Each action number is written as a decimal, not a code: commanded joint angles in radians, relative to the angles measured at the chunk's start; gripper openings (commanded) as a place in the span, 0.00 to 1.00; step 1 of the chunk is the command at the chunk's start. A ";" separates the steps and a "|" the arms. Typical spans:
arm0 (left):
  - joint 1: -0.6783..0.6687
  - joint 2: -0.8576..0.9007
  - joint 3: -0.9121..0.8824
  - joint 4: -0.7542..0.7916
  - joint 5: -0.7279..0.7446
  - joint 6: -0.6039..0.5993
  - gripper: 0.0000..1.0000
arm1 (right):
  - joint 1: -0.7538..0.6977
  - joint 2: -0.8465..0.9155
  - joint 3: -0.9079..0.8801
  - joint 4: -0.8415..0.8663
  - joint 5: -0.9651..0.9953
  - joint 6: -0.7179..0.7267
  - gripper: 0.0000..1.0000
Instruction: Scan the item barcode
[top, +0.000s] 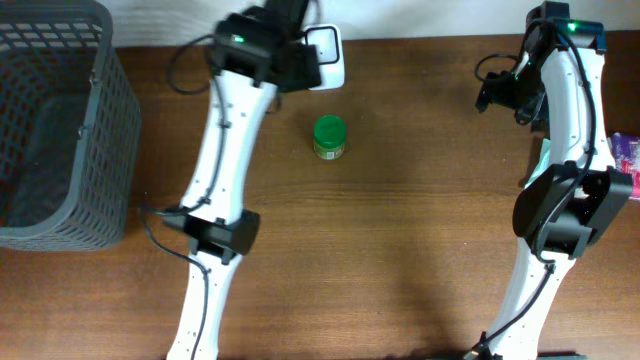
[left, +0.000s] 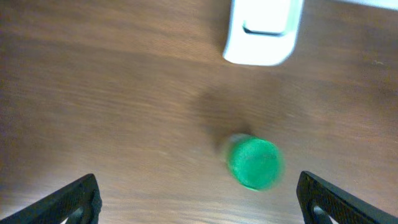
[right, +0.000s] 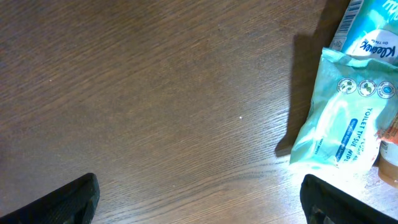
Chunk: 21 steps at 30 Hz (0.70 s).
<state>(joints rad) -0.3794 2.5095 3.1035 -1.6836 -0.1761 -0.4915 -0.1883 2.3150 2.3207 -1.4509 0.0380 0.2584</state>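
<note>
1. The green jar (top: 329, 138) stands on the brown table (top: 420, 240) with its lid facing up.
2. Nothing holds the jar. It sits alone near the back of the table, between the two arms and closer to the left one.
3. A white scanner (top: 328, 56) lies at the back edge of the table, just behind the jar. The two do not touch.
4. The left hand (left: 199, 204) is up above the table next to the scanner. Its two fingers are spread wide and it holds nothing.
5. In the left wrist view the jar looks blurry. It shows down on the table, between the two dark fingertips (left: 74, 200) and nearer the right-side one.
6. The right hand (right: 199, 200) is far over on the other side, well away from the jar. Its fingers are spread wide too, and it holds nothing.
7. Under the right hand there is only bare wood.
8. A light blue pack of wipes (right: 339, 118) lies at the right side of the table, beside another blue and white pack (right: 373, 34).
9. A gray basket (top: 50, 130) stands at the far left of the table.
</note>
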 joint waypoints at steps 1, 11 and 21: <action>0.111 -0.008 0.005 -0.005 -0.038 0.131 0.99 | 0.004 -0.029 0.006 0.000 0.016 0.009 0.99; 0.221 -0.005 -0.183 -0.005 -0.117 0.288 0.99 | 0.004 -0.029 0.006 0.000 0.016 0.009 0.99; 0.242 -0.005 -0.291 -0.001 -0.116 0.288 0.99 | 0.004 -0.029 0.006 -0.002 -0.031 0.010 0.99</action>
<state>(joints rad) -0.1387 2.5114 2.8178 -1.6840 -0.2745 -0.2230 -0.1883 2.3150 2.3207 -1.4513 0.0345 0.2596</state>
